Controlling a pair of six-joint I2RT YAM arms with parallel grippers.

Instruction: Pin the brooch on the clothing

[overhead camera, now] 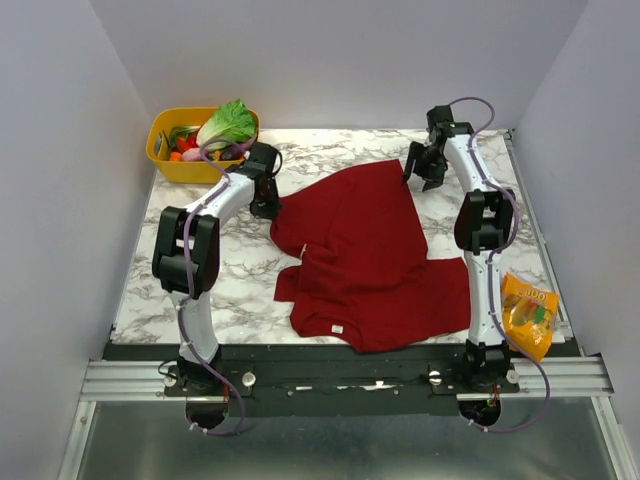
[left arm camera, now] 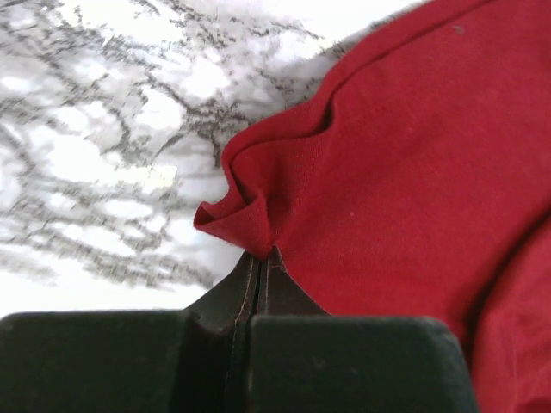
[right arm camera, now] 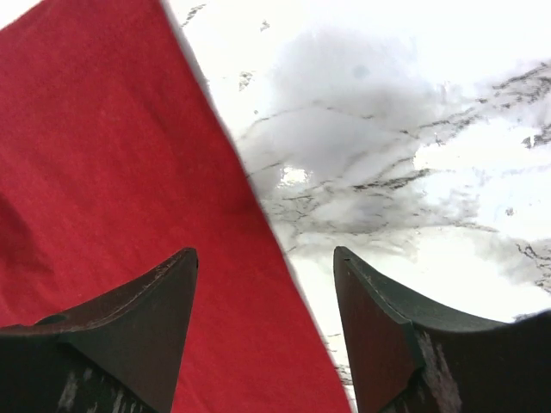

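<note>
Red soft T-shirt (overhead camera: 370, 250) lies rumpled mid-table on the marble, light and floppy, likely to bunch and drag, so best taken by a hem or sleeve edge. Left gripper (left arm camera: 261, 262) is pinched together on a puckered edge fold at the shirt's left side; right gripper (right arm camera: 264, 254) has its jaws apart, straddling the shirt's right side edge, gripping nothing. A small gold-coloured piece, likely the brooch, shows on the shirt's left part; print on the white neck label (overhead camera: 337, 328) and the orange snack bag (overhead camera: 528, 315) is too small to read.

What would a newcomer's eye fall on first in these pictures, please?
A dark red soft-fabric T-shirt sprawls crumpled across the middle of the marble-patterned table. The left gripper is shut on a pinched fold at its left edge, and a yellow plastic basket of vegetables sits in the far left corner.
</note>
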